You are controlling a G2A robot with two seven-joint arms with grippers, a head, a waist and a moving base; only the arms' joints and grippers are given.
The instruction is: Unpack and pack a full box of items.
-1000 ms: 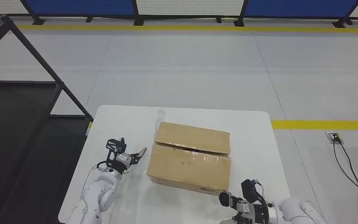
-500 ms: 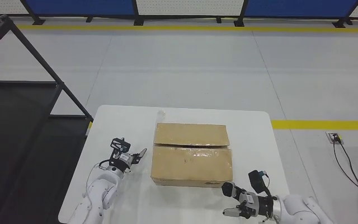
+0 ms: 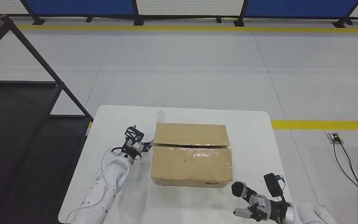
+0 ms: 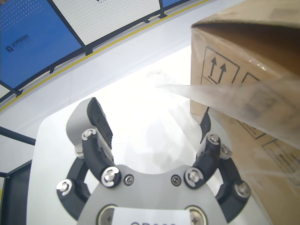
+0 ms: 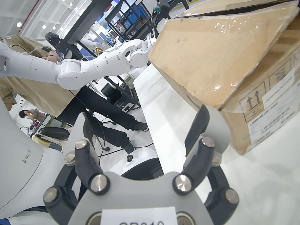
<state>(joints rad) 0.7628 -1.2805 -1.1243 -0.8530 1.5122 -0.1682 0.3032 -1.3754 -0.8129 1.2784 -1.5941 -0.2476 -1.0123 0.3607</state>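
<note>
Left gripper: The fingers stood apart with nothing between them. The unit sat at the left end of the box, level with the seam between the two top flaps.
Left finger contact: One fingertip lay just beside the box end wall. Whether it touched the cardboard could not be told from the left wrist view.
Tape strip: A loose tongue of clear tape jutted from the box end, above the open fingers and ungripped.
Right gripper: The fingers stood apart and empty, low over the table near the box's near right corner, apart from it.
Box: It rested upright at the middle of the table with both flaps down. The near flap appeared slightly lifted at its right end.
Step in hand: Judged as the start of unpacking, with the box not yet opened.
Next move: The left gripper likely needed to close on the tape strip, or hook a finger under a flap edge at the seam. The right gripper would likely need to steady the box against sliding.
</note>
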